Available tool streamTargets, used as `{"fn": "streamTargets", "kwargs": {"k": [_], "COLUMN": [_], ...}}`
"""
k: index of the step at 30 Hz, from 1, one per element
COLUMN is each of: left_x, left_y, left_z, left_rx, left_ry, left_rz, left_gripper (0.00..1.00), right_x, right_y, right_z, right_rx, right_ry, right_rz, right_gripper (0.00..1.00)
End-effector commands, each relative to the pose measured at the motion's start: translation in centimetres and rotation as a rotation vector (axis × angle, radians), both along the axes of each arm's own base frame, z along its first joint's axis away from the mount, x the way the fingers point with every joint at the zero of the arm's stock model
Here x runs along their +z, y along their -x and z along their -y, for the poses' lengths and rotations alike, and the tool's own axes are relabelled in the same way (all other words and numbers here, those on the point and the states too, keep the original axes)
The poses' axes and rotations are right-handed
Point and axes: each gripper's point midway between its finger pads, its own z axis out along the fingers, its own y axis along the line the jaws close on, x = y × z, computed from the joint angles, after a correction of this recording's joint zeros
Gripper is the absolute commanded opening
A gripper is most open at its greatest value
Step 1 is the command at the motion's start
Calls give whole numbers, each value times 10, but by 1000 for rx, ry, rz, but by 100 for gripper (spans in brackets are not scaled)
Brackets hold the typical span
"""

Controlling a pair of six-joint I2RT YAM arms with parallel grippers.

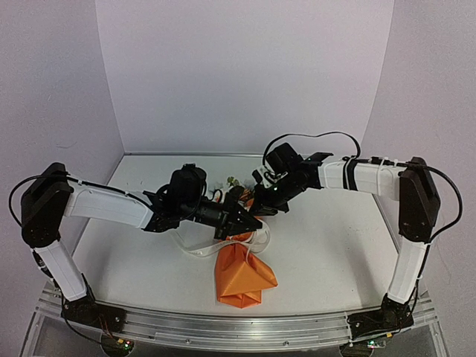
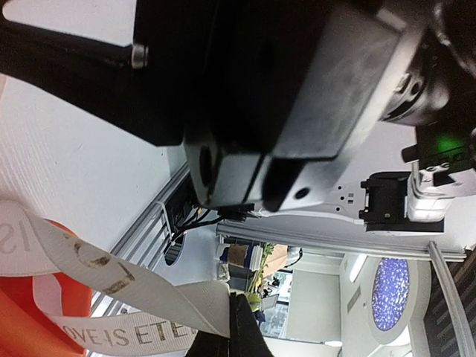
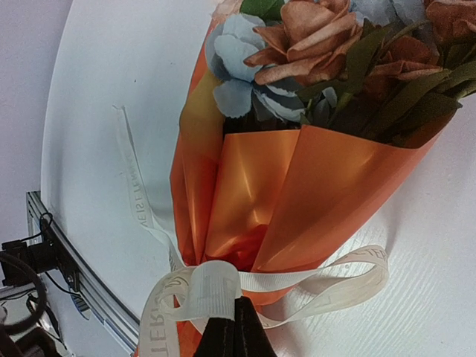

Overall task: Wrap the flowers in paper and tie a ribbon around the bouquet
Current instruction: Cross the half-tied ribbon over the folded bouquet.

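Cream ribbon (image 2: 134, 312) first, since that's what the left gripper (image 2: 239, 323) has. Its jaws are pinched together on the strip, right at the tips. From there the ribbon runs away from the jaws with its printed lettering showing, and a corner of the orange paper (image 2: 18, 327) sits just past it.

Moving to the middle: from overhead the bouquet (image 1: 242, 279) lies on the table (image 1: 335, 253), right under the two sets of jaws and on their near side. The jaws themselves are very close to each other. A slack bit of ribbon trails on the table just beside the left jaws.

Then the right gripper (image 3: 234, 331): jaws together too, nipping the ribbon where it loops round the narrow end of the cone, directly at the tips. The paper fans out away from the jaws, and the flowers (image 3: 312, 37) poke out at the far end, well clear of the grip. One long loop of ribbon lies off to the side of the jaws, touching the table.

So I'd call the wrapping done, and this is the tying step: each arm has an end and the loop is round the stem end but looks loose. I can't tell if the ends are properly crossed into a knot.

The next move probably needs both grippers drawing apart evenly to cinch the loop down. The grips look to be at the very fingertips, so a hard yank could slip the ribbon out or drag the light bundle sideways.
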Motion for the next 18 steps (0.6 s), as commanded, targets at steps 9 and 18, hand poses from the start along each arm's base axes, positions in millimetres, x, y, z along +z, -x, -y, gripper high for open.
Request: {"fn": "streamTargets", "kwargs": {"k": [9,18], "left_x": [-26,4], "left_y": [21,14], "left_z": [15,10], "left_rx": [-101,-147], "left_ry": [-135,-182], "left_rz": [170,424], "left_gripper": [34,61], "right_x": [23,32], "right_y": [-2,1], "right_z": [-1,2], "right_rx": [23,33], "right_ry": [-26,-31], "right_rz": [40,54], "right_gripper": [0,0]}}
